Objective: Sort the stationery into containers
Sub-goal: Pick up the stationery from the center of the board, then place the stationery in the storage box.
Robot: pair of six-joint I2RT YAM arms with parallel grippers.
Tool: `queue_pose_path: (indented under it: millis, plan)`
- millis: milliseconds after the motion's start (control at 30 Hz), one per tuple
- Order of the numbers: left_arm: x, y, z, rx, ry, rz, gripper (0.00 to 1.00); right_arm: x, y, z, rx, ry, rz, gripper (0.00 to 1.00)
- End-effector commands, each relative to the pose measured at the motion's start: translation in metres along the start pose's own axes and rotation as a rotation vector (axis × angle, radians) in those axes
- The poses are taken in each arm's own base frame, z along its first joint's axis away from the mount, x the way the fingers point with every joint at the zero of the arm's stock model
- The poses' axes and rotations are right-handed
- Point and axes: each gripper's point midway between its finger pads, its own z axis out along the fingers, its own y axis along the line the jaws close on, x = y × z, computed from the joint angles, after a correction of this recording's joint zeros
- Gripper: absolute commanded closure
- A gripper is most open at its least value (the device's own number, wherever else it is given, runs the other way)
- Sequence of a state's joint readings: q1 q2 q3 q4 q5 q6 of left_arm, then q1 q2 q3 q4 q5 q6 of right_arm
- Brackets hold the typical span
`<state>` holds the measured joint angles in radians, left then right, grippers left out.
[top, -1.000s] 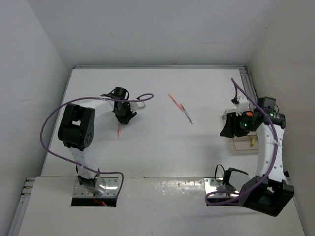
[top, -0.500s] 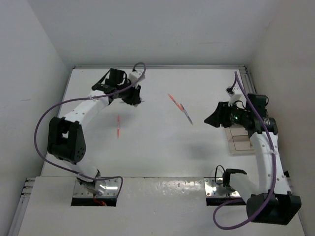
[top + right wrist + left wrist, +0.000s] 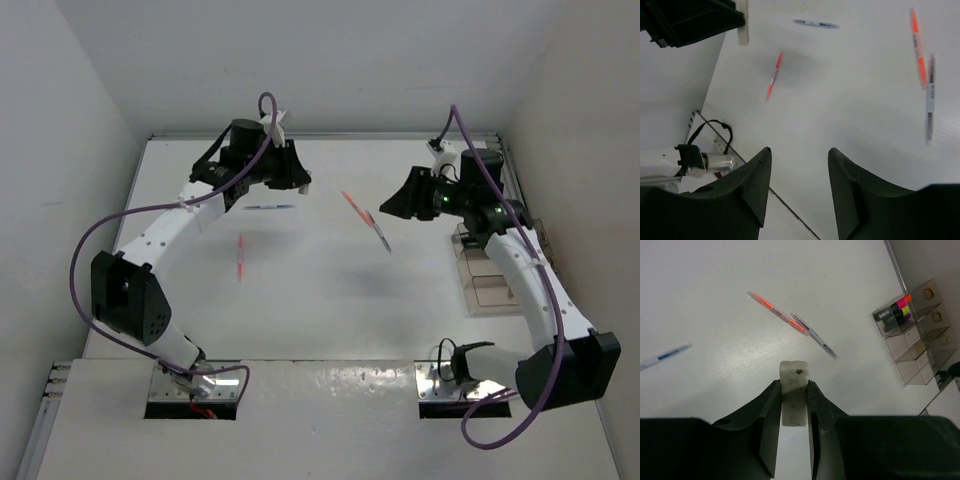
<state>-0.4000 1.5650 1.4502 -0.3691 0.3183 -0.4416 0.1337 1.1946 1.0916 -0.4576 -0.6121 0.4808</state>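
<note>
A small white eraser block (image 3: 794, 371) with dark specks is pinched between the jaws of my left gripper (image 3: 794, 386), which hangs above the table at the back centre (image 3: 296, 183). My right gripper (image 3: 388, 207) is open and empty (image 3: 799, 152), hovering over the table's middle right. On the table lie an orange pen (image 3: 355, 207), a grey pen (image 3: 383, 236), a red pen (image 3: 241, 257) and a blue pen (image 3: 268, 207). The clear containers (image 3: 914, 342) stand at the right edge (image 3: 492, 285); one holds several highlighters (image 3: 897, 311).
White walls close in the table on the left, back and right. A metal rail (image 3: 510, 180) runs along the right edge beside the containers. Purple cables loop over both arms (image 3: 100, 240). The arm bases sit on the near plate (image 3: 330, 385).
My left arm has swung from the left side up to the back centre with the eraser in its jaws. My right arm has left the containers and moved back and left.
</note>
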Motion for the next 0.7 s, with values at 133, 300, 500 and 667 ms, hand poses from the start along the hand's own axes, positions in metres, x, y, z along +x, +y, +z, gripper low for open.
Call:
queue_pose_path:
  millis: [133, 300, 500, 667]
  plan:
    - [-0.008, -0.022, 0.013, 0.076, -0.008, -0.078, 0.95, -0.034, 0.023, 0.028, -0.060, -0.040, 0.072, 0.43]
    - [-0.005, -0.022, 0.020, 0.085, 0.005, -0.067, 0.95, -0.030, 0.035, 0.054, -0.084, 0.017, 0.056, 0.41]
    - [-0.013, -0.029, 0.027, 0.111, -0.006, -0.079, 0.96, -0.017, 0.061, 0.081, -0.125, 0.078, -0.004, 0.40]
    - [-0.011, -0.038, 0.031, 0.160, 0.007, -0.132, 0.97, -0.029, 0.062, 0.100, -0.124, 0.072, 0.041, 0.40]
